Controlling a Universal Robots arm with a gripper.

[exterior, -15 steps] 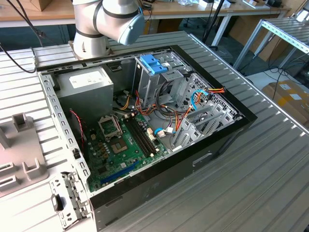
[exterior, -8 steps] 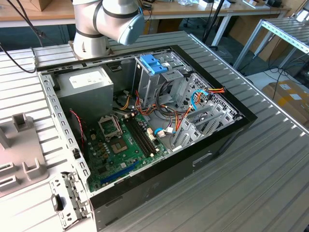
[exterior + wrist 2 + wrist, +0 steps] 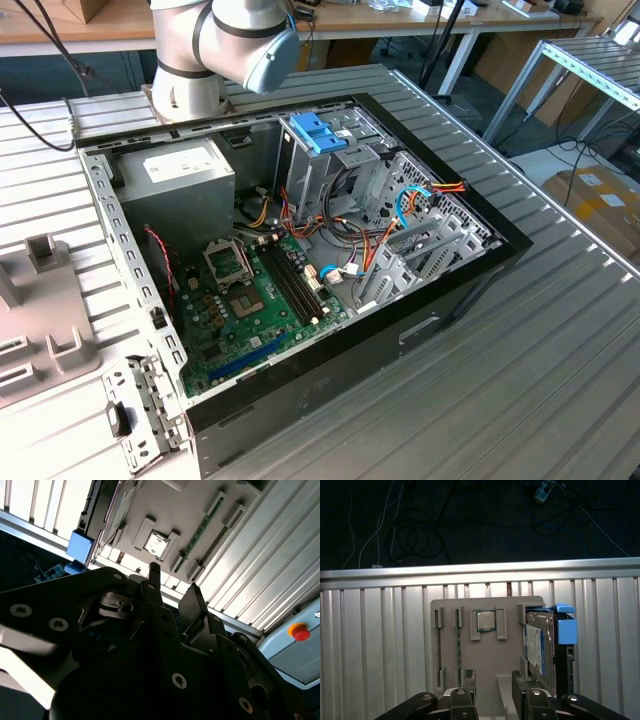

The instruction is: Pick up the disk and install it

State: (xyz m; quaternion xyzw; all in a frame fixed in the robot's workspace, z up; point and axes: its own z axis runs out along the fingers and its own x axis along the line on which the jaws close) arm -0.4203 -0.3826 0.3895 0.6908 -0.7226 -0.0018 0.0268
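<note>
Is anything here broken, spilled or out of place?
Nothing stands out. The computer case lies open with loose cables; the disk stands on edge in the grey holder, apart from the open gripper.

Your exterior view looks down at a slant from above onto the open computer case (image 3: pixel 300 392) on the slatted table (image 3: pixel 560 350). The arm (image 3: pixel 220 45) stands at the far side, and the grey tray (image 3: pixel 40 320) is cut off at the exterior view's left. Your first wrist view looks straight down past the gripper (image 3: pixel 494 682) onto that tray from fairly near. Your second wrist view sits close behind the gripper's dark body and sees the tray turned about. Both wrist views share its chip (image 3: pixel 485 621).
</note>
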